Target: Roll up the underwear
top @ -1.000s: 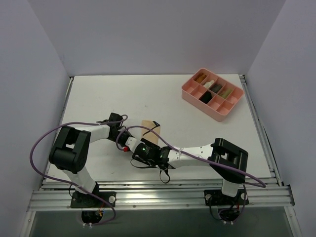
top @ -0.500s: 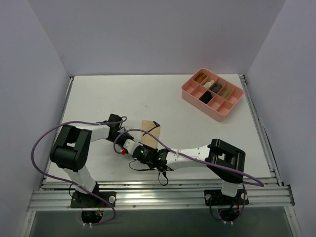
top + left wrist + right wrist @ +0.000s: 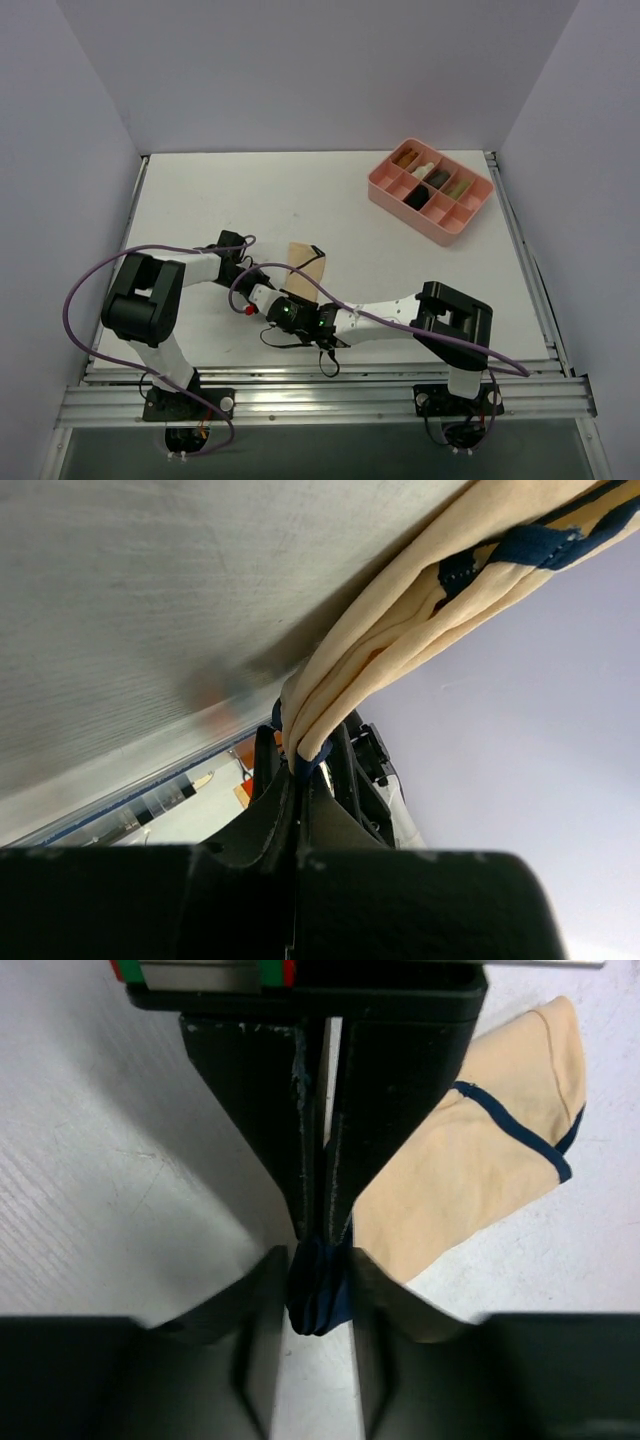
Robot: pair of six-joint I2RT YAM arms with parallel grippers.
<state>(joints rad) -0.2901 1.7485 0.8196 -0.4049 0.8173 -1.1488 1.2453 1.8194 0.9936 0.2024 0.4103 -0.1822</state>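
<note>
Left jaws pinch the underwear [image 3: 470, 1150]; right jaws have closed onto its trim [image 3: 318, 1305].

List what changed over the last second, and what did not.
The right gripper slid a little to the left, toward the left arm. Its jaws closed onto the dark-trimmed corner of the underwear, right beside the left gripper. The left gripper stayed clamped on that same corner, the underwear lies where it was, and the pink tray did not move.
</note>
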